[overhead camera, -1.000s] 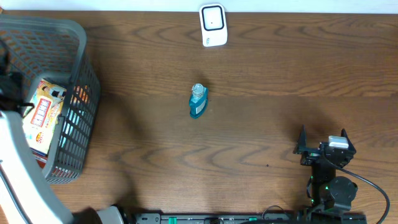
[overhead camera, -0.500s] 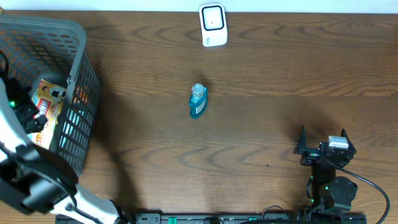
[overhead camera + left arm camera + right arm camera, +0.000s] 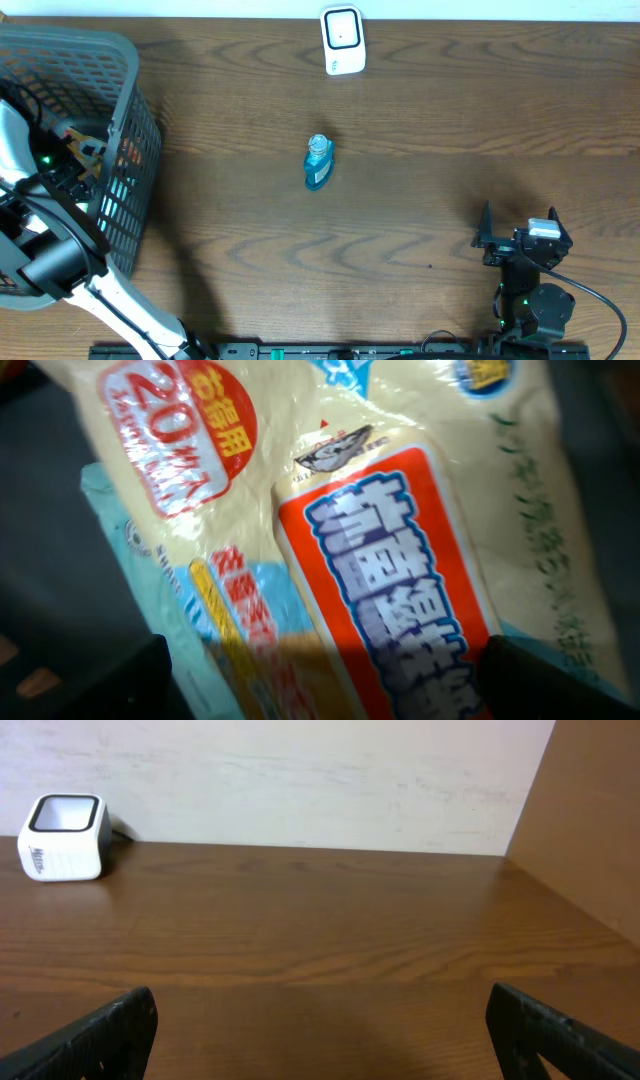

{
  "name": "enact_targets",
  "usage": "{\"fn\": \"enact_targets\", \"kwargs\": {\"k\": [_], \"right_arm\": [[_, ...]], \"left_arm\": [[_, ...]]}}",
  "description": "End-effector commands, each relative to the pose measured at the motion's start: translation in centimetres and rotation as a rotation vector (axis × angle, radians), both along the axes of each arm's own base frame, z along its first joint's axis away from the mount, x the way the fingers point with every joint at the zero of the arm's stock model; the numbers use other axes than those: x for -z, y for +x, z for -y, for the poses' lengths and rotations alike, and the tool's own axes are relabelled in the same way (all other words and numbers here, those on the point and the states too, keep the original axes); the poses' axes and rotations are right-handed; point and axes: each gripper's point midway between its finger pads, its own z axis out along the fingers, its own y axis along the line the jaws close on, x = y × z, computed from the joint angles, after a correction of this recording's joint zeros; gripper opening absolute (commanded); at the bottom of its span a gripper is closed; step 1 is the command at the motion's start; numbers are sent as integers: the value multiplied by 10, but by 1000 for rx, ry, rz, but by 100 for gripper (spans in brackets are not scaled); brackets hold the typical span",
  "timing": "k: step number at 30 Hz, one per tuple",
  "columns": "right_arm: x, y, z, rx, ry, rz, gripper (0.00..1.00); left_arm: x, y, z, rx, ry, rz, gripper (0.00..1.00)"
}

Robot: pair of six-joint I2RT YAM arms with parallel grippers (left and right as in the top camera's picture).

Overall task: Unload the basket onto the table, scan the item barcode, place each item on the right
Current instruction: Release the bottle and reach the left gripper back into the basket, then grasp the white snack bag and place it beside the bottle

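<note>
- The left gripper [image 3: 325, 660] hangs inside the basket with its jaws spread wide and gripping nothing. Its dark fingers [image 3: 95, 680] frame a snack packet [image 3: 400, 560] just below them; whether they touch it cannot be told.
- The packet is glossy, crinkled cream plastic. It carries a red-orange panel of blue-outlined characters and a red disc marked "20".
- A pale blue packet [image 3: 140, 560] lies under it, showing at the left edge.
- The basket [image 3: 130, 110] is grey plastic lattice with a solid rim and sloping walls. It sits at the table's left end.
- The right gripper [image 3: 520, 228] is also spread open and empty, low over the table near the front right.
- The table [image 3: 450, 120] is dark brown wood with broad wavy grain and a smooth matt finish.
- A small blue bottle [image 3: 318, 163] of clear, tinted plastic stands upright mid-table, well apart from both grippers.
- The barcode scanner [image 3: 342, 40] is a white rounded block with a dark square window. It stands at the table's far edge.
- Behind it rises an off-white wall [image 3: 300, 770], faintly scuffed.
- A plain brown board [image 3: 590, 810] closes the table's right side.
</note>
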Motion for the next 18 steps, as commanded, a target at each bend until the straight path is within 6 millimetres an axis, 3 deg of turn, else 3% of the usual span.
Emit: {"fn": "enact_targets", "kwargs": {"k": [1,5,7,10,12,15,18], "right_arm": [[0,0,0,-1,12,3,99],[0,0,0,-1,12,3,99],[0,0,0,-1,12,3,99],[0,0,0,-1,12,3,99],[0,0,0,-1,12,3,99],[0,0,0,-1,12,3,99],[0,0,0,-1,12,3,99]], "left_arm": [[21,-4,3,-13,-37,-48,97],[38,-6,6,28,-67,-85,96],[44,-7,8,63,-79,-98,80],[49,-6,10,124,-92,-108,44],[49,-6,11,155,-95,-106,25],[43,-2,10,200,-98,-80,8],[29,4,7,261,-96,-26,7]]}}
